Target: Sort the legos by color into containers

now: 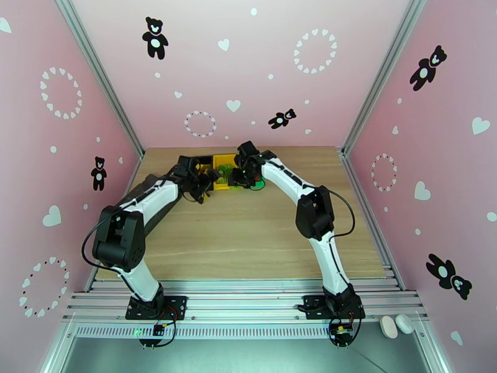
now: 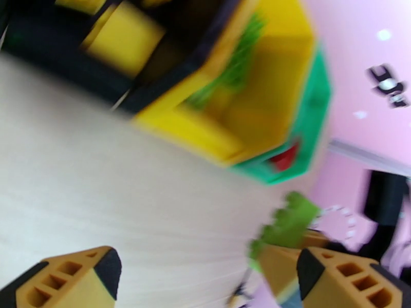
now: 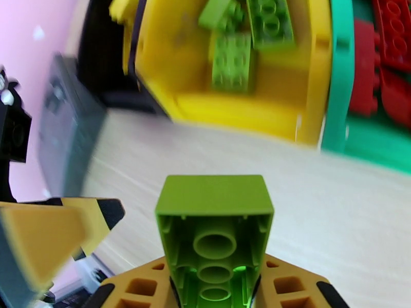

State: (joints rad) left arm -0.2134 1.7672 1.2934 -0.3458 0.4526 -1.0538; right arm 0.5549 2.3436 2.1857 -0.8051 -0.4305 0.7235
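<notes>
Green plastic brick (image 3: 214, 201) (3 round tubes underneath) clamped in right pincer (image 3: 214, 291); left pincer (image 2: 208, 265) gapes empty.

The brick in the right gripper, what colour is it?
Green. The brick shows best in the right wrist view.

Pretty sure this is a robotics lab test booth, not anyone's home. The light wood-grain tabletop (image 1: 248, 237) is boxed in on three sides by pink panel walls (image 1: 248, 63) printed with black teddy bears (image 1: 155, 37) and white hearts (image 1: 233, 105). Cute, sure, but the corners are bare silver aluminium extrusion posts (image 1: 99, 76). The tabletop's near edge runs into slotted aluminium rails (image 1: 248, 301). A white-and-black left robot arm (image 1: 152, 200) and a matching right robot arm (image 1: 326, 256) are bolted to those rails on black base plates (image 1: 156, 308). Loose black cables (image 1: 87, 250) loop around, and small exposed circuit boards (image 1: 158, 331) hang at the front, a green light glowing beside one.
</notes>
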